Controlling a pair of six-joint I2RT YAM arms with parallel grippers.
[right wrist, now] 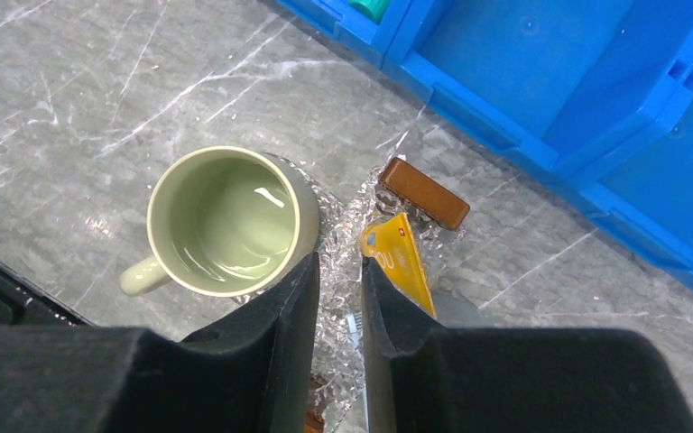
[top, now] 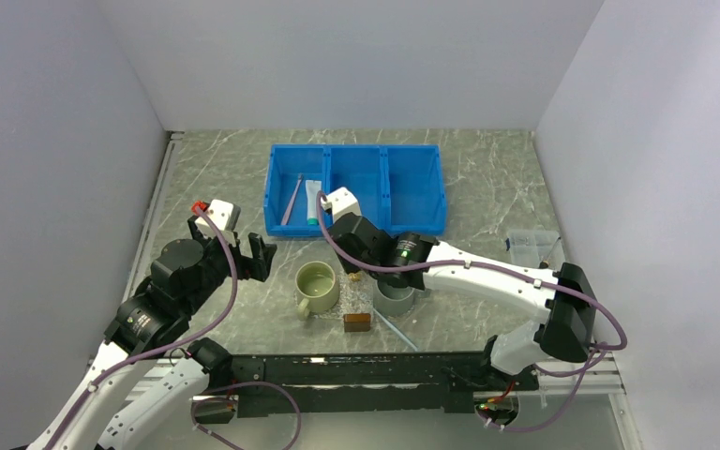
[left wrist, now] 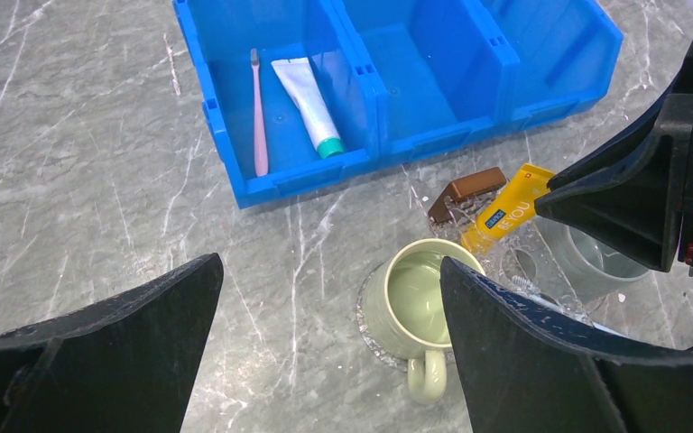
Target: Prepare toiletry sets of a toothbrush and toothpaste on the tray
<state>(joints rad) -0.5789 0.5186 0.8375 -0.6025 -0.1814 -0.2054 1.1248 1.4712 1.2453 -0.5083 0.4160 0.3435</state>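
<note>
The clear glittery tray (right wrist: 338,225) lies in front of the blue bin. On it lie a yellow-orange toothpaste (right wrist: 401,262) and a pale toothbrush (top: 396,330), whose head (right wrist: 354,323) shows below my right fingers. My right gripper (right wrist: 339,262) hovers over the tray with its jaws a narrow gap apart, holding nothing. A pinkish toothbrush (left wrist: 258,117) and a white toothpaste with a teal cap (left wrist: 308,104) lie in the bin's left compartment. My left gripper (left wrist: 329,266) hangs wide open and empty above the table, left of the mug.
A green mug (top: 318,287) stands on the tray's left edge and a grey cup (top: 396,298) on its right. One brown block (right wrist: 424,194) lies by the yellow tube, another (top: 357,322) nearer the arms. The blue bin (top: 354,187) sits behind; a small clear box (top: 532,246) at far right.
</note>
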